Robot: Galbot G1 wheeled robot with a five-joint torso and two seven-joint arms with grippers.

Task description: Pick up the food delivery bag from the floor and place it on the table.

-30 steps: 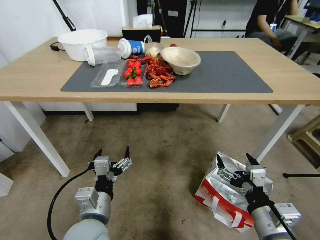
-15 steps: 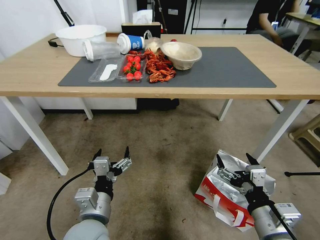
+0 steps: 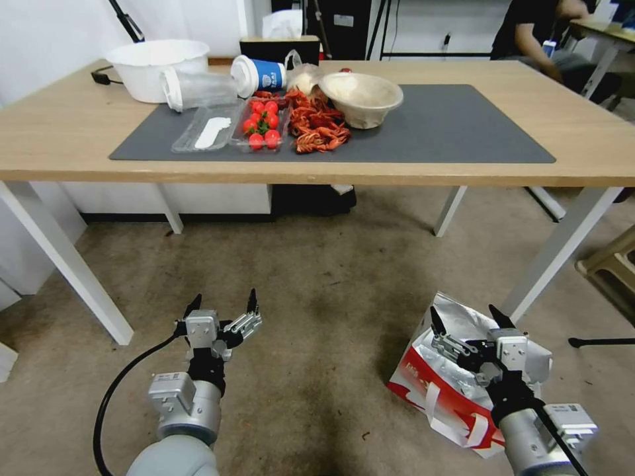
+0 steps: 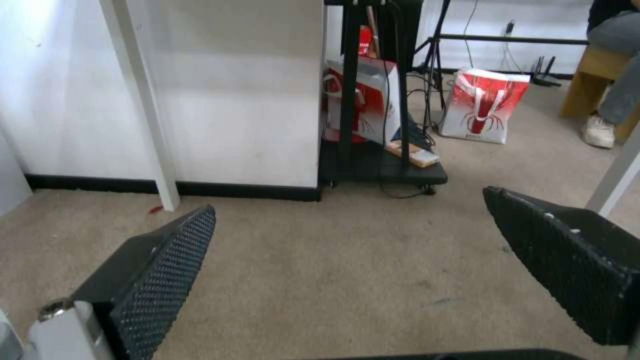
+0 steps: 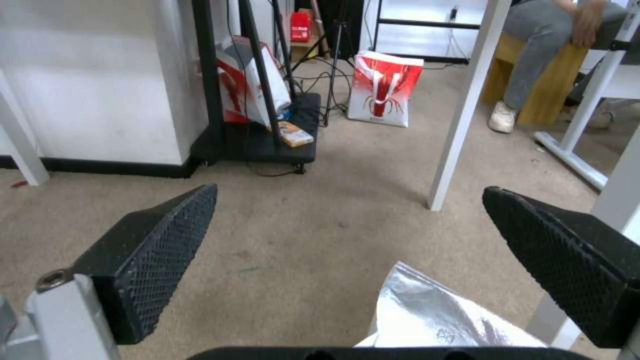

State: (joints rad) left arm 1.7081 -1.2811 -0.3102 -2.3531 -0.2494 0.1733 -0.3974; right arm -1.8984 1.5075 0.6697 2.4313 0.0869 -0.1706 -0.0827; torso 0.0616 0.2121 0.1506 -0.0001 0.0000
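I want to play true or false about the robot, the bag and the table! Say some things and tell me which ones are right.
1. The food delivery bag is on the floor. True.
2. The right claw is shut on the bag. False: it is open, above the bag.
3. The left claw is open over bare carpet. True.
4. The table has a blue mat. False: the mat is dark grey.
5. Red tomatoes sit on the mat. True.

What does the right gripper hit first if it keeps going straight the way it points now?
Probably bare floor. The right gripper, open, hangs above the food delivery bag, whose foil rim lies below its line. The white table leg stands farther on, slightly off centre; depth unclear.
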